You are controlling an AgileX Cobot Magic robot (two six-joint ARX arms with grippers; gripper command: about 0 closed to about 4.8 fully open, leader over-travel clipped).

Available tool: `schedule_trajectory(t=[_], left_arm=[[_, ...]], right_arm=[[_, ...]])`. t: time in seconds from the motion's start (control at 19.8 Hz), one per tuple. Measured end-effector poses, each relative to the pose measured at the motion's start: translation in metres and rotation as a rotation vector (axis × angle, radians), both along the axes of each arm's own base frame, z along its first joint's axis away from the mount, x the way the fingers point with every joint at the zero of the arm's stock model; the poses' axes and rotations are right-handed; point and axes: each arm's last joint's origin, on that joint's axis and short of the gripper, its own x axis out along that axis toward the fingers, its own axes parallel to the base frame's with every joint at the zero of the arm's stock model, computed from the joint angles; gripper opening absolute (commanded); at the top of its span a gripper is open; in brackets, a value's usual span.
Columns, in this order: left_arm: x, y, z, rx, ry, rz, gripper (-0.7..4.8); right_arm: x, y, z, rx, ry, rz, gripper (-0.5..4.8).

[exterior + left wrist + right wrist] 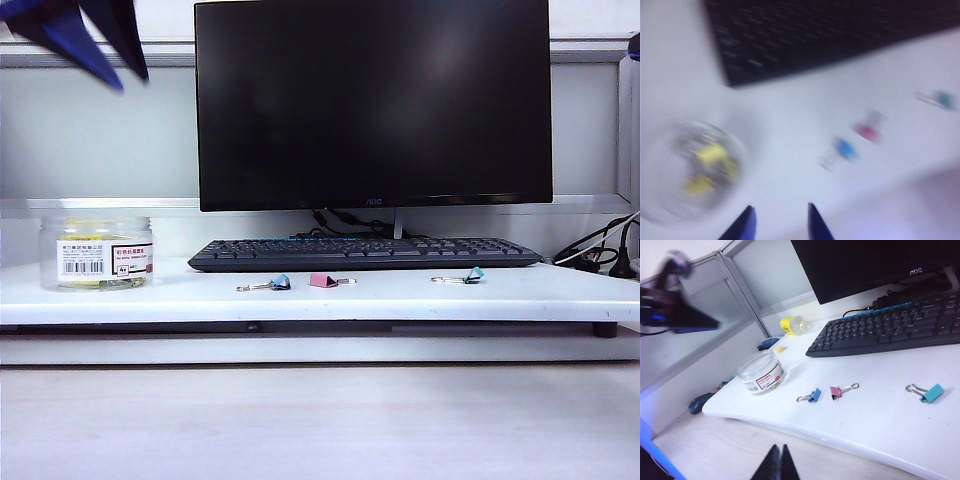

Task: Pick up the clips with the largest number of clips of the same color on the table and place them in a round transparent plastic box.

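The round transparent plastic box (97, 254) stands at the left end of the white shelf, and yellow clips (710, 155) show through its open top and its wall (761, 372). The left wrist view is blurred, so I cannot tell how many clips lie inside. My left gripper (132, 82) hangs high above the box, open with nothing between its blue fingers (780, 206). My right gripper (779, 446) is shut and empty over the lower wooden surface, in front of the shelf.
A blue clip (280, 283), a pink clip (323, 281) and a teal clip (472, 275) lie along the shelf's front. Behind them are a black keyboard (365, 253) and a monitor (372, 100). A yellow-labelled bottle (795, 325) lies behind the box.
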Motion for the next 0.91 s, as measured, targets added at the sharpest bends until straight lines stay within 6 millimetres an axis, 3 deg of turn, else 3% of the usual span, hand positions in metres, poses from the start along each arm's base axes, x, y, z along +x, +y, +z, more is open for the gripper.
schedule_trajectory(t=[0.1, 0.25, 0.61, 0.91], left_arm=[[-0.013, 0.002, 0.005, -0.058, 0.021, -0.067, 1.44], [-0.017, -0.001, 0.001, -0.083, 0.069, -0.118, 1.44], [-0.027, -0.018, -0.045, -0.032, 0.219, -0.203, 1.44], [-0.032, -0.016, -0.033, -0.046, 0.131, -0.212, 1.44]], right_arm=[[0.000, 0.000, 0.000, 0.000, 0.000, -0.002, -0.06], [0.000, 0.000, 0.000, 0.000, 0.000, -0.002, -0.06], [0.000, 0.000, 0.000, 0.000, 0.000, -0.002, -0.06], [0.000, 0.000, 0.000, 0.000, 0.000, -0.002, -0.06]])
